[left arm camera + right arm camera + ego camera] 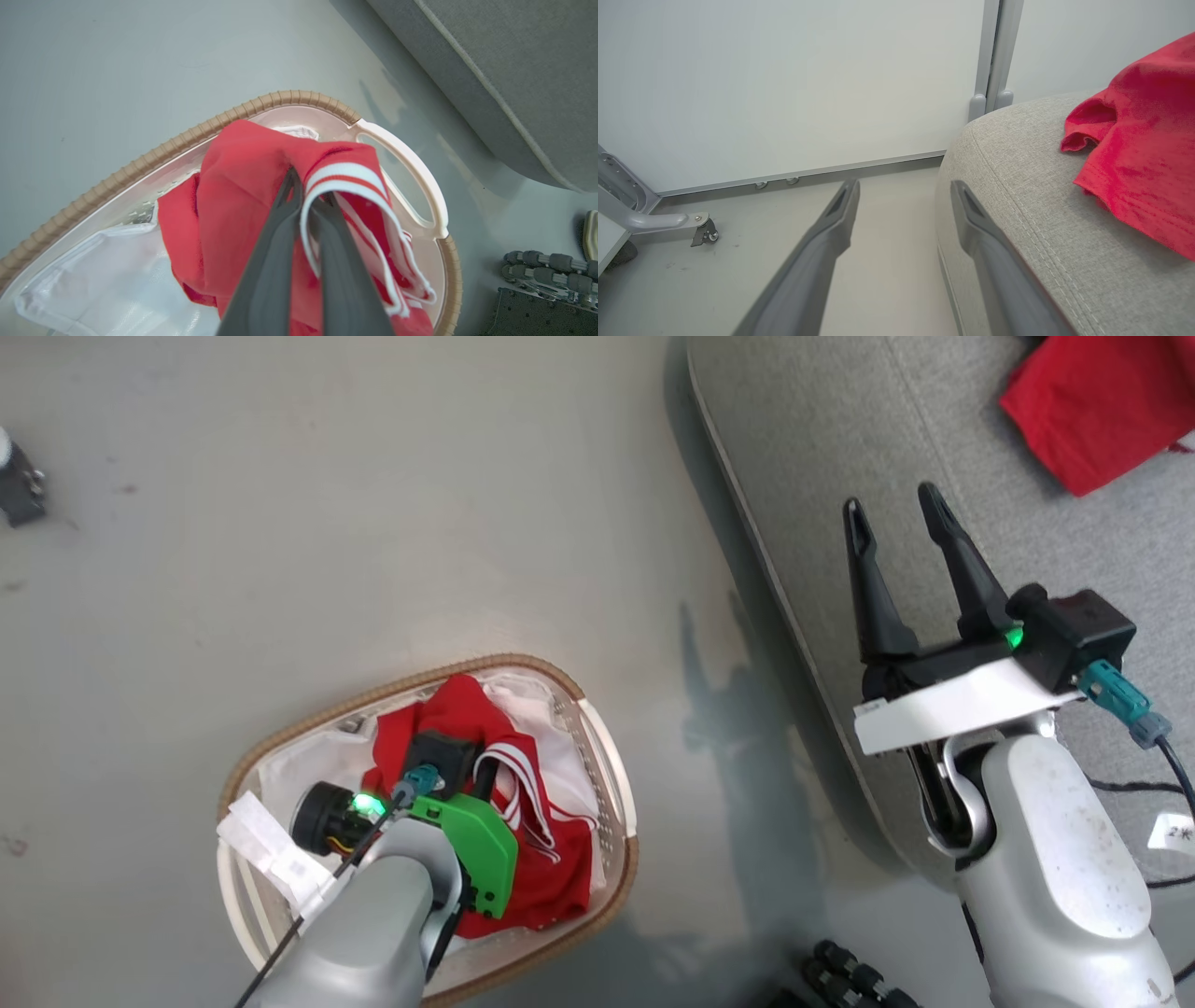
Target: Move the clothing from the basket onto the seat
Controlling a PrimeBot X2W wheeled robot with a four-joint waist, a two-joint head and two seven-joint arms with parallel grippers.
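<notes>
Where the left hand [306, 189] sits: inside the basket [187, 135], fingers together, clamped on red clothing [243, 186].
Right hand [892, 502]: fingers apart, over the seat [840, 429].
Other red garment [1092, 401]: lying on the seat.

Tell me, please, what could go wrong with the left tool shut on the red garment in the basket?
The left tool pinches the red garment at its striped trim; the hold may slip on lifting.
The trim's loose loops hang near the basket handle and could snag.
The white liner lies under the cloth and might rise with it.
</notes>
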